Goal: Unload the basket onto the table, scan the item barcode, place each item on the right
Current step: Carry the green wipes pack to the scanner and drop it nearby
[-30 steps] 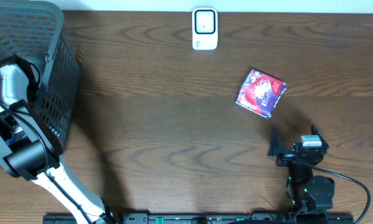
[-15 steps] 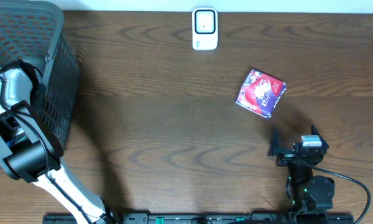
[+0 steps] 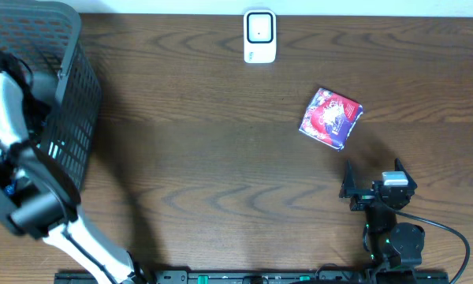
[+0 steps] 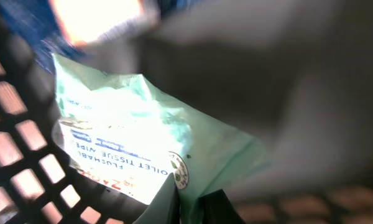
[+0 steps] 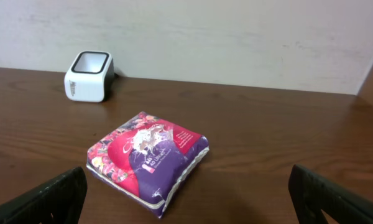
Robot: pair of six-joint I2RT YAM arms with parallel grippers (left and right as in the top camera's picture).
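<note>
From above, I see my left arm (image 3: 6, 106) reaching down into the tall dark plastic basket with the net-like walls (image 3: 72, 87) at the left end of the brown wooden table (image 3: 213, 166). From up there I can't see the left gripper or what is in the basket (the arm and the basket wall cover it).

The left wrist camera shows what the top one hides. A soft pale green pack of toilet wipes (image 4: 143, 130) lies inside the basket, with its printed label upside down to me. Behind it is something blue and blurry (image 4: 31, 25), and I can't tell what that is. The left gripper (image 4: 193, 204) sits at the bottom of this picture. Its two dark fingers are pinched tight on the lower edge of the green pack, so the pack is right at the fingertips, up against the basket wall.

The little white box scanner with the dark window (image 3: 259, 36) stands at the far edge of the table, well apart from the basket.

The right wrist camera looks across the table at a puffy red and purple packet (image 5: 148, 158) lying flat, with the scanner behind it. The right gripper (image 3: 373, 170) rests near that packet with its fingers spread wide, holding nothing.
</note>
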